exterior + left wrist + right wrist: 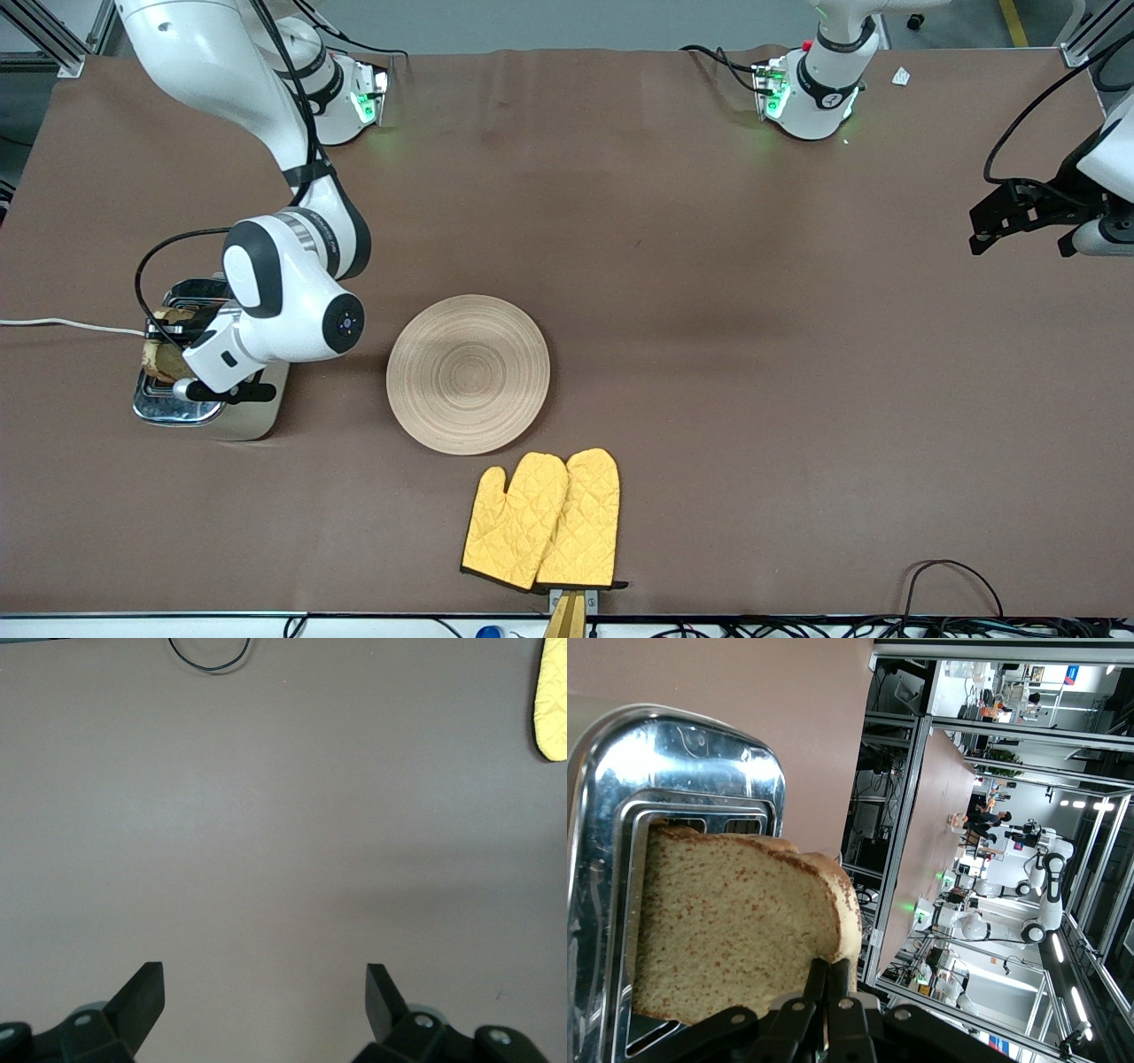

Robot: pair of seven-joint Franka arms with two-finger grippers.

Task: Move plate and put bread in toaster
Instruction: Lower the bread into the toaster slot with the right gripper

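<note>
Chrome-topped, cream-sided two-slot toaster (208, 390) at the right arm's end of the brown tabletop (753, 354), with the speckled brown wholegrain bread slice (735, 921) poised over a slot. Right gripper (827, 992) directly above the toaster, jaws pinched on the slice's crust edge. Round, light beige wooden plate (468, 374) with ring grooves flat on the tabletop beside the toaster, bare, just above a pair of yellow quilted oven mitts (542, 520) in the front view. Plate step apparently finished; bread step near its end, lowering into the slot and release judged still to come. Left gripper (264, 992) waiting over bare tabletop at the left arm's end, jaws spread wide and empty.

Right wrist view alone clear on grip and slot alignment; front view largely masks the bread with the arm. Front view alone gives the plate's position.
</note>
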